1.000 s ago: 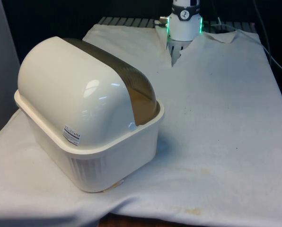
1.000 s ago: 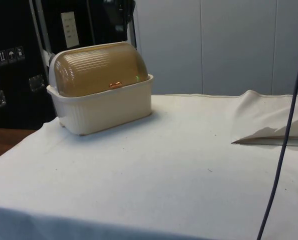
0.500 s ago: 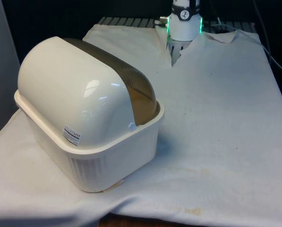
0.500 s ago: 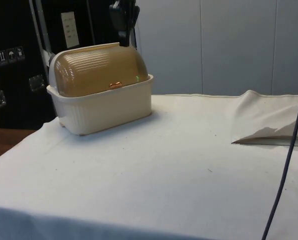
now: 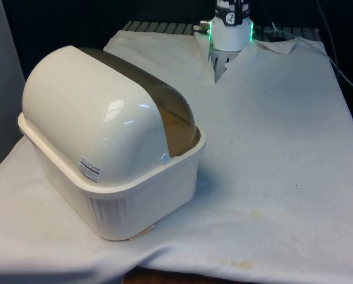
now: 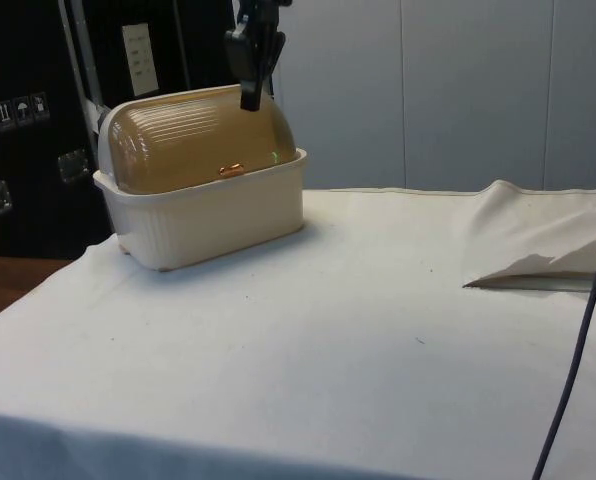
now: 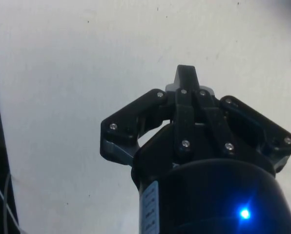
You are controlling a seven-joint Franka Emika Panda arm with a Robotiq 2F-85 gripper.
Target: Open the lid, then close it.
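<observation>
A cream bread box (image 6: pixel 218 215) stands on the white cloth with its brown see-through roll lid (image 6: pixel 193 135) down and shut. A small orange handle (image 6: pixel 232 170) sits at the lid's lower edge. In the front view the box (image 5: pixel 135 195) shows its cream back, with the brown lid (image 5: pixel 161 103) on the side facing the robot. My black gripper (image 6: pixel 250 100) hangs pointing down at the lid's top edge in the side view; I cannot tell whether it touches. In the wrist view the gripper (image 7: pixel 186 74) has its fingers together, holding nothing, over bare cloth.
The white cloth (image 6: pixel 378 330) covers the table, with a raised fold (image 6: pixel 538 240) at the side view's right. A dark cable (image 6: pixel 578 330) hangs across that side. The robot's base (image 5: pixel 231 26) stands at the far end of the table.
My gripper has come down from the top of the side view to the level of the lid's top. The box and its lid have not moved.
</observation>
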